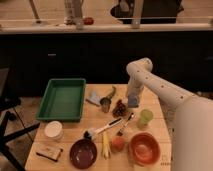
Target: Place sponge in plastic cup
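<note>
My gripper (132, 99) hangs from the white arm over the right part of the table. It is shut on the sponge (133, 103), a small light-blue block at its tip, low over the tabletop. The plastic cup (145, 117), small and translucent light green, stands upright a little to the right of and nearer than the gripper, apart from it. The gripper's own fingers are mostly hidden by the wrist.
Dark grapes (119, 108) and a dark metal cup (105, 104) lie just left of the gripper. A grey-blue triangular piece (93, 97) and a green tray (62, 99) are further left. An orange bowl (145, 148), dark red bowl (83, 153), brush (102, 129) and fork (125, 124) lie in front.
</note>
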You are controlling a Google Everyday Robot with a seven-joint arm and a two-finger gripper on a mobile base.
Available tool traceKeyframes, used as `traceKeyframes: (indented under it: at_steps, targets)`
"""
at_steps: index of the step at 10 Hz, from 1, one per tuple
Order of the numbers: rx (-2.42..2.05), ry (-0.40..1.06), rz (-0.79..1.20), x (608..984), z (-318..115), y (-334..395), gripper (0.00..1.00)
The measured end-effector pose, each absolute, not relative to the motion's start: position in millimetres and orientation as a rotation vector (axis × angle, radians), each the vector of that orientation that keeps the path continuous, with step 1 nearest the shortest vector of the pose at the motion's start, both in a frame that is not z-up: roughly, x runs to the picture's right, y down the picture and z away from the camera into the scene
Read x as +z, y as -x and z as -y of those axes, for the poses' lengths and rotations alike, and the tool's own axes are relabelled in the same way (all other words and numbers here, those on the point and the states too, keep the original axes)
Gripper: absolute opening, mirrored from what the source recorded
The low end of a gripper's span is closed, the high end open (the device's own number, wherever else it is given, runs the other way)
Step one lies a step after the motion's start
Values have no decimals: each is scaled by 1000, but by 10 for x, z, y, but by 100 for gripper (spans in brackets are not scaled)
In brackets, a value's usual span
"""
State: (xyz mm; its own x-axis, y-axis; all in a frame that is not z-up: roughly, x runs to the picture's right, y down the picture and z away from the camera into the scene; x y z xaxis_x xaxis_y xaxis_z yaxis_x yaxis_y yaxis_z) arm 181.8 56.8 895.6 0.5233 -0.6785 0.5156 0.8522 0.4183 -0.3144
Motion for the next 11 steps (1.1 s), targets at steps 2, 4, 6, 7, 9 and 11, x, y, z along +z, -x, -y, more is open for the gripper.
traceKeyframes:
  at_steps: [2,4,6,7,9,11]
  targets:
    - [-990,581,328,8870,-537,-1799,2]
    - [-992,577,324,8806,-523,-1785,2]
    - [-992,574,320,8746,-505,-1786,2]
    - [-994,573,317,8719,-497,-1790,2]
    - [-996,572,311,8665,-482,-1794,2]
    - [-996,571,303,8626,-466,-1812,2]
